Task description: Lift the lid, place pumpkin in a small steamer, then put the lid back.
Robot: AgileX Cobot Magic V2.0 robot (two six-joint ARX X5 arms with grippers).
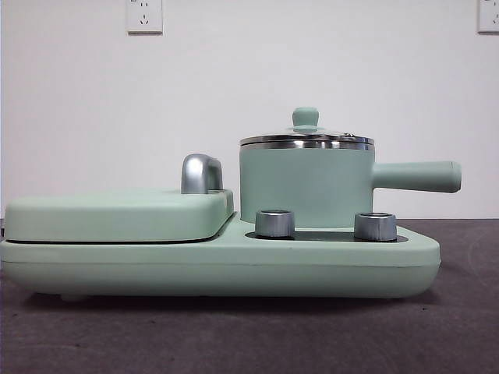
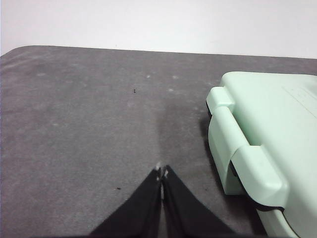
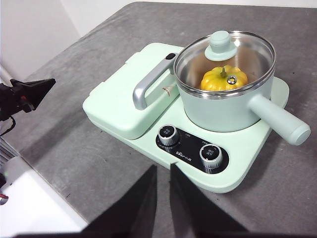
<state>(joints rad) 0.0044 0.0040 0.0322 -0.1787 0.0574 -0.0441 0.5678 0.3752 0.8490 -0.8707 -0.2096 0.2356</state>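
Cooker set on dark table: one small steamer (image 1: 306, 185), one lid (image 1: 306, 138), one pumpkin (image 3: 223, 78), all assembled.

Item 1: the lid sits closed on the small steamer, right of centre in the front view. Item 2: the pumpkin lies inside the pot, seen through the glass only from my right wrist, upper right of that frame; the front view hides it. Item 3: one flat base (image 1: 218, 269) carrying two silver knobs (image 1: 274, 223), with small white print between them on a black panel, too fine to read. Item 4: one grill cover (image 1: 117, 214) with one steel handle (image 1: 201, 173). My left gripper (image 2: 162, 172) hangs over bare table beside the cooker, jaws pressed together, empty. My right gripper (image 3: 163, 168) sits lower centre, jaws slightly parted, grasping nothing.
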